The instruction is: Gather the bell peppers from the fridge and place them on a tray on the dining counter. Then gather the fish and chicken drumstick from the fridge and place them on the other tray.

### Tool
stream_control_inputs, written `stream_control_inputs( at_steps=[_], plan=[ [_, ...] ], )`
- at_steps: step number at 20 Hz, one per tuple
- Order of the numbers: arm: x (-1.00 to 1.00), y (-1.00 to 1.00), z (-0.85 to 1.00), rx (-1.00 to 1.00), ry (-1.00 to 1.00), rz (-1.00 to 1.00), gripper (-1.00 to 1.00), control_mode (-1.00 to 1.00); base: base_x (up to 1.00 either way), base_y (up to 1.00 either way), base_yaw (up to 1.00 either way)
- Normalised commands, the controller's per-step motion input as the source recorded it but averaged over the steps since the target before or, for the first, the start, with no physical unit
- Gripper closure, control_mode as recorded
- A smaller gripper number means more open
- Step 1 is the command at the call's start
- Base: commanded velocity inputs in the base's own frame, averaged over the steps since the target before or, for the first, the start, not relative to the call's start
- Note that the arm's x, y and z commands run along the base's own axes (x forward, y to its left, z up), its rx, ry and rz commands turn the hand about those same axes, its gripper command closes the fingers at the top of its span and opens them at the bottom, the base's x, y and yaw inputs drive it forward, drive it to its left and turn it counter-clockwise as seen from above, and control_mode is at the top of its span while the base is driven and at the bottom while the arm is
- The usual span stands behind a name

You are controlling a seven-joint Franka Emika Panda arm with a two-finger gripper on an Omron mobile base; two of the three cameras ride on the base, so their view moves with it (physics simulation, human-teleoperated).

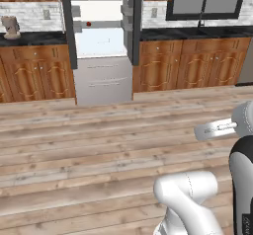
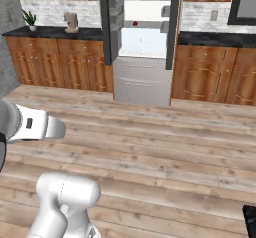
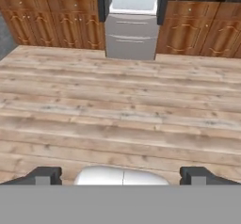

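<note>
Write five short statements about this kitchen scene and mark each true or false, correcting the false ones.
1. The fridge stands open. True.
2. The gripper is clamped on a bell pepper. False: its jaws stand wide apart with nothing between them.
3. A bare wooden floor lies between the robot and the fridge. True.
4. A small red thing sits on a fridge shelf. True, though it is too small to identify.
5. The potted plant stands on the floor. False: it stands on the dark counter, left of the fridge.
</note>
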Motion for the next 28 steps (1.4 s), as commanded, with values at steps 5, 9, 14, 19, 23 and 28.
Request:
stream_control_inputs(
  at_steps=[5,9,14,19,23,28],
  plan=[
    [0.0,0.0,0.0,0.0,0.0,0.0,-1.0,1.0,1.0,0.13,0.0],
    [0.0,0.0,0.0,0.0,0.0,0.0,-1.0,1.0,1.0,0.19,0.0],
    [0.0,0.0,0.0,0.0,0.0,0.0,-1.0,1.0,1.0,0.3,0.0],
    [0.0,0.0,0.0,0.0,0.0,0.0,-1.0,1.0,1.0,0.24,0.0],
    [0.0,0.0,0.0,0.0,0.0,0.0,-1.0,1.0,1.0,0.25,0.0],
    [0.0,0.0,0.0,0.0,0.0,0.0,-1.0,1.0,1.0,0.3,-0.01]
  ],
)
